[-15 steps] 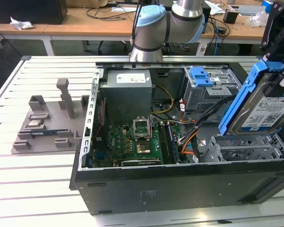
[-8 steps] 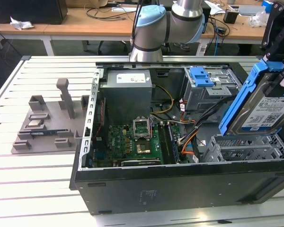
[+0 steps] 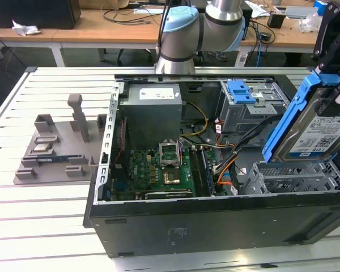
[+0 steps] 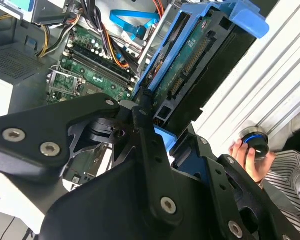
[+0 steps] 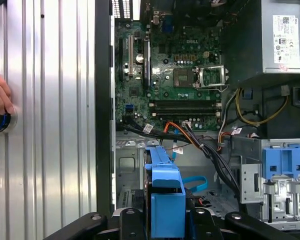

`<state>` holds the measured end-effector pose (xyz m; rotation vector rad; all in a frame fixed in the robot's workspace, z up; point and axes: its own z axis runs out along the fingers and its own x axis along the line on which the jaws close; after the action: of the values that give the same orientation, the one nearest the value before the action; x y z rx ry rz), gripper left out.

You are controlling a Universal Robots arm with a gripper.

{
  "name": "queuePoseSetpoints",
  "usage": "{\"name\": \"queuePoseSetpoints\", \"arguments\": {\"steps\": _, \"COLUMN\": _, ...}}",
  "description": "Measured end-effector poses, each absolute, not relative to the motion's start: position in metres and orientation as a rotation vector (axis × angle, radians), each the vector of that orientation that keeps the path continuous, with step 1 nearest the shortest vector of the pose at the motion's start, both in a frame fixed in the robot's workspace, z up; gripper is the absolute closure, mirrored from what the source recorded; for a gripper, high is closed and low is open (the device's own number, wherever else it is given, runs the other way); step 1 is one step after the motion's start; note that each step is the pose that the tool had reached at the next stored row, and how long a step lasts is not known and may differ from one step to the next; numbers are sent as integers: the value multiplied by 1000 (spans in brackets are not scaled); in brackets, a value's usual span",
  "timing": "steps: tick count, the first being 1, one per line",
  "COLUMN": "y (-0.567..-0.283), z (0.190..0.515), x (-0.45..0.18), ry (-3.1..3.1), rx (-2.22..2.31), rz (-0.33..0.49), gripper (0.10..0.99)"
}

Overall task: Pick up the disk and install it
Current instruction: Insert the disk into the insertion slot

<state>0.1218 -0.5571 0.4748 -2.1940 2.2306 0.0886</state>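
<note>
A: Where is the disk at this point?

B: Off the worktop and tilted steeply above the open computer case, over the empty drive cage near the case's corner at the exterior view's right. The end effector is clenched on it, black fingers pinching the blue bracket at one end.

A: How would you expect it to handle?

B: Stiff and fairly heavy for its size, I'd judge: a metal body with bare circuitry and a connector along one face. The plastic bracket probably flexes a little, so the hold belongs on the frame's edges, never on the board side. It looks knock-sensitive, and the cables lie close by.

A: Anything else near?

B: A person's hand rests on a round button on the worktop's slatted edge.
</note>
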Motion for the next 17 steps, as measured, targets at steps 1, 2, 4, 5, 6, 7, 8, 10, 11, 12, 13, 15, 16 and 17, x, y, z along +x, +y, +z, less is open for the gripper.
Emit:
{"name": "queuePoseSetpoints", "arguments": {"steps": 1, "y": -557, "z": 472, "x": 122, "ry": 2231, "rx": -2194, "rz": 88, "gripper": 718}}
{"name": "queuePoseSetpoints", "arguments": {"steps": 2, "y": -557, "z": 470, "x": 123, "ry": 2231, "rx": -2195, "rz": 87, "gripper": 718}}
{"name": "queuePoseSetpoints", "arguments": {"steps": 4, "y": -557, "z": 458, "x": 124, "ry": 2231, "rx": -2195, "rz": 87, "gripper": 718}}
{"name": "queuePoseSetpoints", "arguments": {"steps": 5, "y": -557, "z": 456, "x": 124, "ry": 2231, "rx": -2195, "rz": 87, "gripper": 718}}
{"name": "queuePoseSetpoints", "arguments": {"steps": 6, "y": -557, "z": 454, "x": 124, "ry": 2231, "rx": -2195, "rz": 87, "gripper": 718}}
{"name": "queuePoseSetpoints", "arguments": {"steps": 7, "y": -557, "z": 451, "x": 124, "ry": 2231, "rx": -2195, "rz": 87, "gripper": 718}}
{"name": "queuePoseSetpoints", "arguments": {"steps": 8, "y": -557, "z": 450, "x": 124, "ry": 2231, "rx": -2195, "rz": 87, "gripper": 718}}
{"name": "queuePoseSetpoints", "arguments": {"steps": 10, "y": -556, "z": 447, "x": 124, "ry": 2231, "rx": -2195, "rz": 86, "gripper": 718}}
{"name": "queuePoseSetpoints", "arguments": {"steps": 11, "y": -556, "z": 446, "x": 125, "ry": 2231, "rx": -2195, "rz": 86, "gripper": 718}}
{"name": "queuePoseSetpoints", "arguments": {"steps": 12, "y": -556, "z": 445, "x": 125, "ry": 2231, "rx": -2195, "rz": 86, "gripper": 718}}
{"name": "queuePoseSetpoints", "arguments": {"steps": 13, "y": -556, "z": 444, "x": 125, "ry": 2232, "rx": -2195, "rz": 86, "gripper": 718}}
{"name": "queuePoseSetpoints", "arguments": {"steps": 15, "y": -556, "z": 441, "x": 125, "ry": 2232, "rx": -2195, "rz": 86, "gripper": 718}}
{"name": "queuePoseSetpoints", "arguments": {"steps": 16, "y": -556, "z": 440, "x": 125, "ry": 2231, "rx": -2195, "rz": 86, "gripper": 718}}
{"name": "queuePoseSetpoints", "arguments": {"steps": 17, "y": -556, "z": 437, "x": 125, "ry": 2232, "rx": -2195, "rz": 86, "gripper": 718}}
